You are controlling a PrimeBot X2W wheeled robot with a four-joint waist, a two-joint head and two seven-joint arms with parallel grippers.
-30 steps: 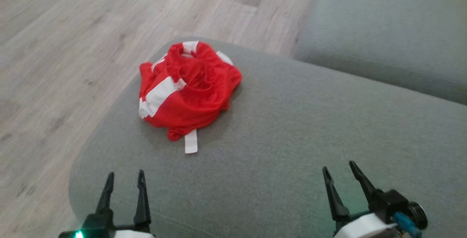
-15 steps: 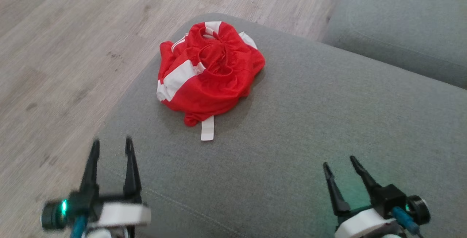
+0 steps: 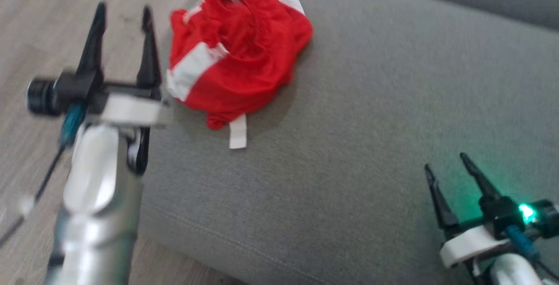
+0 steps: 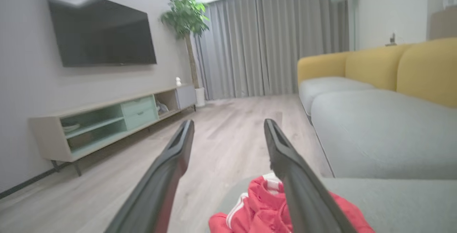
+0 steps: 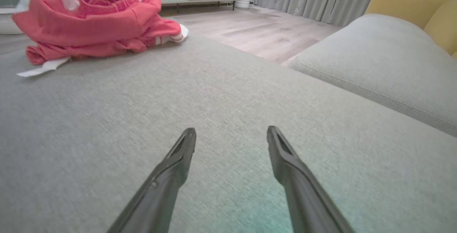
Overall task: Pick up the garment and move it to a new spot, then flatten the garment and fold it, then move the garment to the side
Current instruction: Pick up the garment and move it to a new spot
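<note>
Both agape, empty: left gripper beside seemingly bunched garment, right gripper apart.

Red mesh garment, matt woven cushion

Soft, even light is falling. Blur is smearing the left claw; a green glow is ringing the right claw.

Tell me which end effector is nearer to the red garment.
Left. The left end effector hovers open just beside the left edge of the red garment. The right end effector, also open, sits far from it at the lower right, above the grey cushion.
</note>
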